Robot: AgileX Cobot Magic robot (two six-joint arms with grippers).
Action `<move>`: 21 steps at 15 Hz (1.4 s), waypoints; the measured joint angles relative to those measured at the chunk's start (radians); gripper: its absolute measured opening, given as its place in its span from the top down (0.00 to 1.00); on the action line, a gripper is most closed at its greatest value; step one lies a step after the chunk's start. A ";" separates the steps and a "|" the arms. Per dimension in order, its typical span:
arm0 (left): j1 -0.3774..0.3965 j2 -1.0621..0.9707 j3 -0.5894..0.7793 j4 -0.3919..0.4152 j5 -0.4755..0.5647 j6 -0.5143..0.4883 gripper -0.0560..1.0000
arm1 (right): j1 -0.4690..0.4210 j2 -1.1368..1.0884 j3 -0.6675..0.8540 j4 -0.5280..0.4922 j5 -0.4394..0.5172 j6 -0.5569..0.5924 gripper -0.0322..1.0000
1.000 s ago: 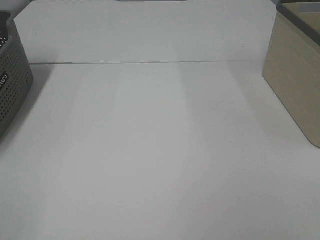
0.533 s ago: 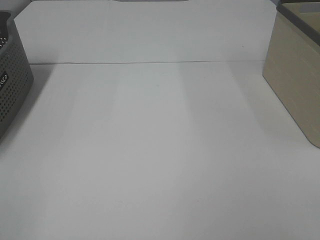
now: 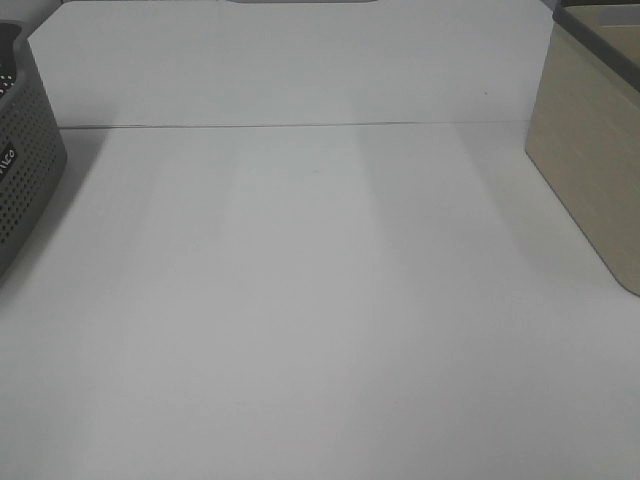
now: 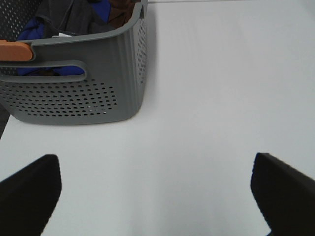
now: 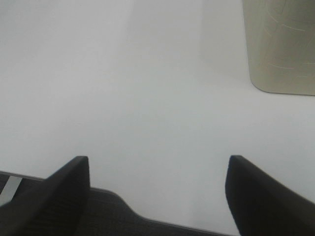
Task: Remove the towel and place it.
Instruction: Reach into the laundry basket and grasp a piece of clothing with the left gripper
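The towel (image 4: 74, 17) shows as dark charcoal cloth bunched inside the grey perforated basket (image 4: 88, 98), among blue and brown fabric; most of it is hidden by the basket wall. My left gripper (image 4: 157, 196) is open over bare table, short of the basket and apart from it, with nothing between its black fingers (image 4: 29, 194). My right gripper (image 5: 157, 194) is open too, empty, near the table's front edge, its fingers (image 5: 261, 196) wide apart. Neither gripper appears in the exterior high view.
The grey basket (image 3: 25, 150) stands at the table's left edge, with an orange piece (image 4: 15, 51) on its rim. A tall beige bin (image 3: 590, 150) stands at the right, also in the right wrist view (image 5: 280, 44). More white tabletop lies beyond the seam.
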 joint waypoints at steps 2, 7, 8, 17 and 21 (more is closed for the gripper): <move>0.000 0.178 -0.106 0.000 0.003 0.121 0.01 | 0.000 0.000 0.000 0.000 0.000 0.000 0.24; 0.000 0.551 -0.380 0.025 0.095 0.603 0.01 | 0.000 0.000 0.000 0.000 0.000 0.000 0.24; 0.000 0.599 -0.418 0.039 0.106 0.650 0.01 | 0.000 0.000 0.000 0.000 0.000 0.000 0.24; 0.000 1.339 -0.889 0.547 0.129 0.894 0.01 | 0.000 0.000 0.000 0.000 0.000 0.000 0.24; 0.039 1.544 -1.002 0.538 0.099 0.982 0.01 | 0.000 0.000 0.000 0.000 0.000 0.000 0.24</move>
